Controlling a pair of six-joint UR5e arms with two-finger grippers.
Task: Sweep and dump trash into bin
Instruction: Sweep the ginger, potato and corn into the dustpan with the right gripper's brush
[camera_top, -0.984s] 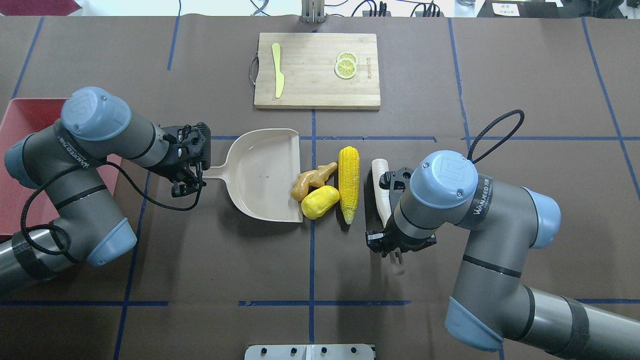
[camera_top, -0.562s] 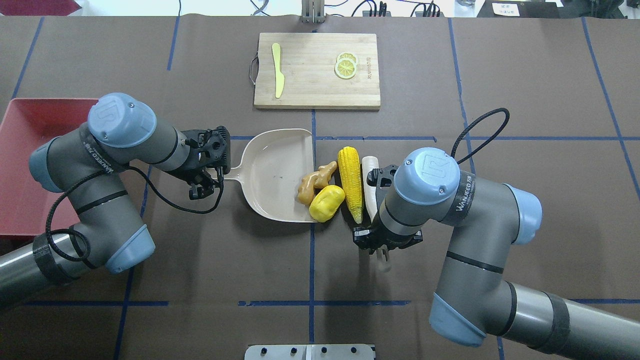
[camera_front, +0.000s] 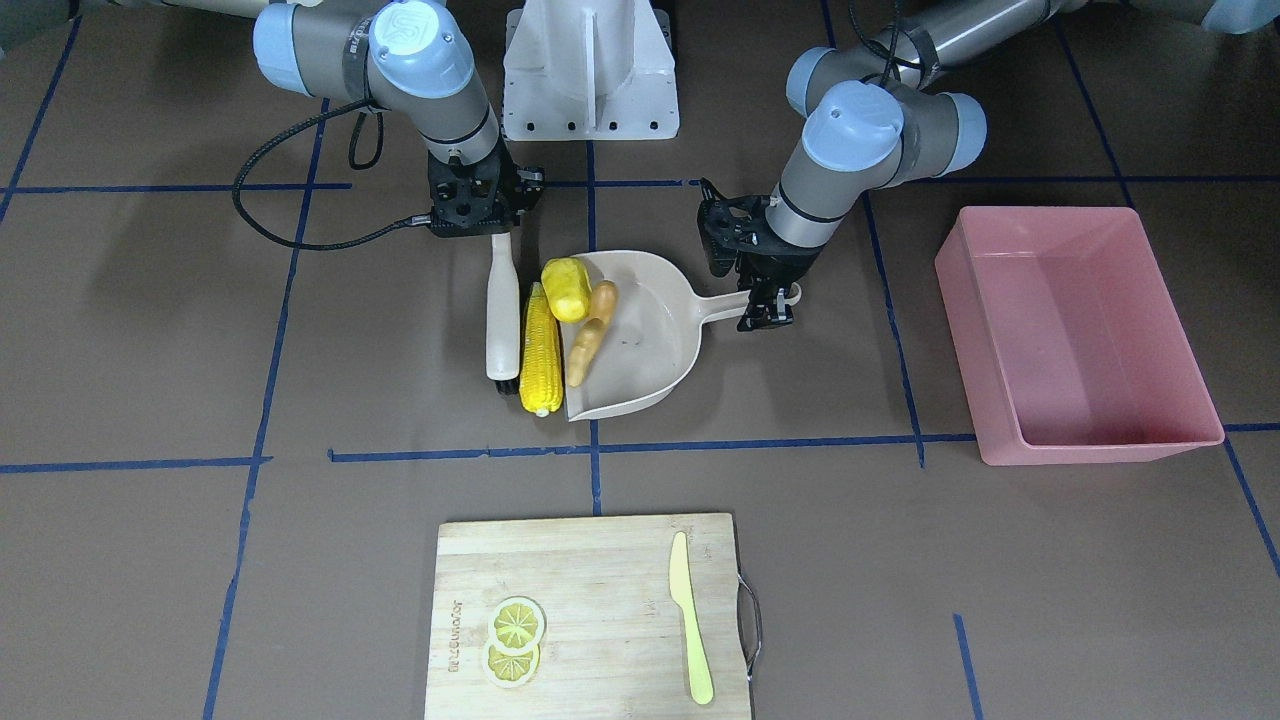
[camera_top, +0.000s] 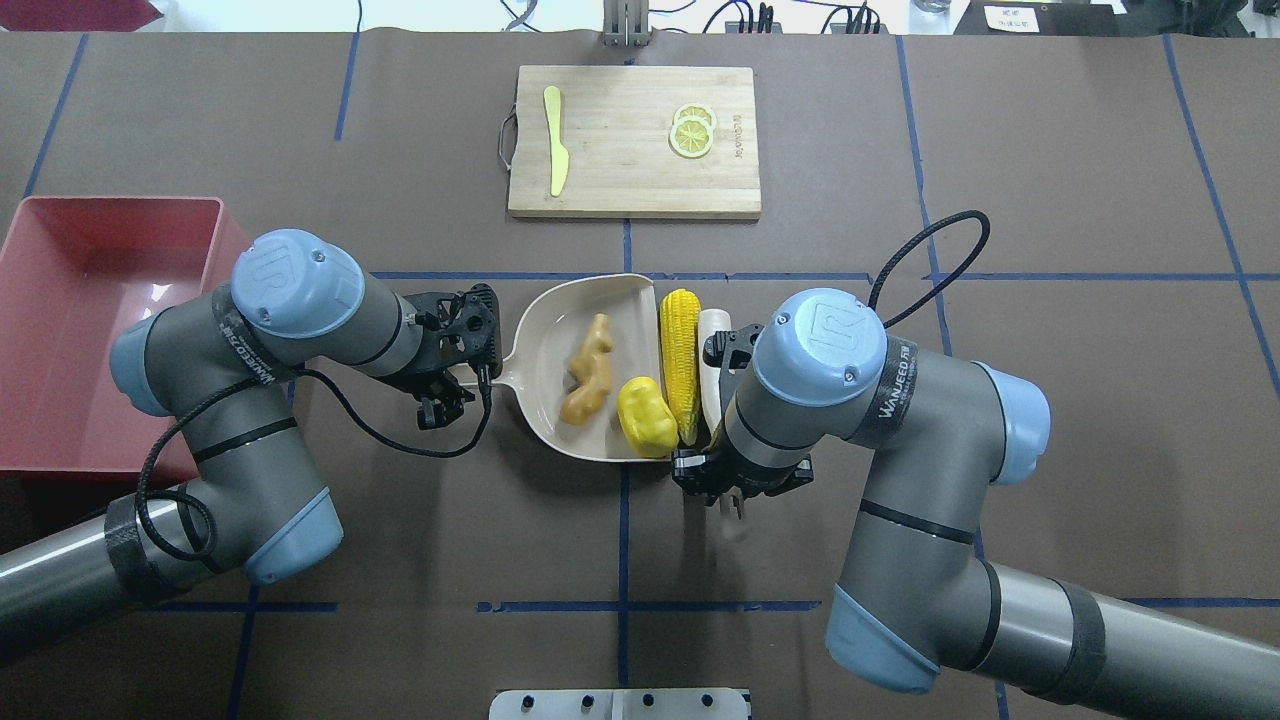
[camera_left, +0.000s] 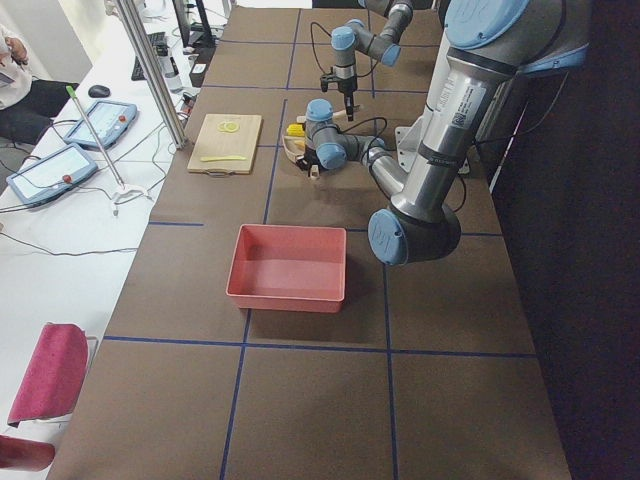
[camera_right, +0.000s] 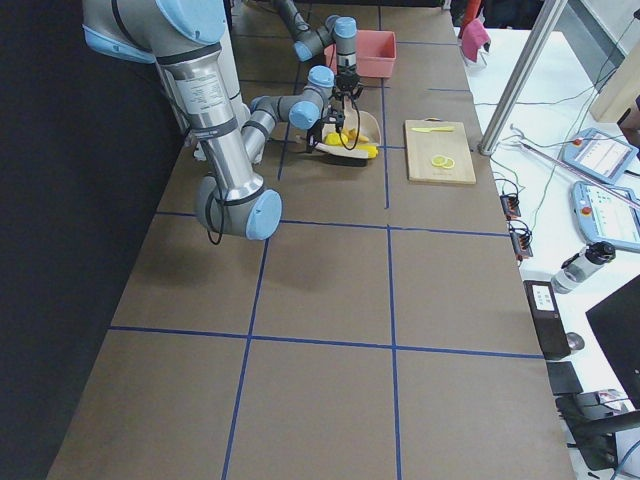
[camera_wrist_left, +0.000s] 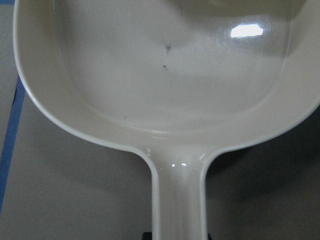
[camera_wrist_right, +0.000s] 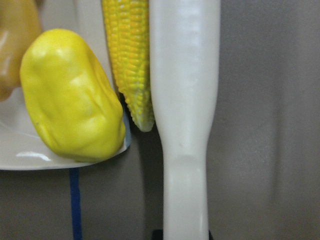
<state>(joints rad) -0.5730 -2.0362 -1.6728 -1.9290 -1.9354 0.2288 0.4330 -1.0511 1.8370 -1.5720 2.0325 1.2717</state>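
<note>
Near the middle of the surface (camera_top: 1000, 150), ginger (camera_top: 588, 370) is seen inside the dustpan (camera_top: 545, 330) pinched by the left end effector (camera_front: 768, 300), potato (camera_top: 646, 415) and corn (camera_top: 680, 350) are crowded at its lip by the brush (camera_top: 712, 350) clamped in the right end effector (camera_front: 497, 228), and dumping into the distant bin (camera_top: 100, 300) is left.

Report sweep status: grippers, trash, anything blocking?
Left gripper shut on dustpan, right gripper shut on brush. Ginger in dustpan, potato on lip, corn outside against brush. No obstruction seen toward bin.

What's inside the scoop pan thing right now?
The ginger root lies inside the dustpan. The yellow potato sits on its open lip, and the corn cob lies along that lip. The pan floor beneath the ginger and potato is hidden.
</note>
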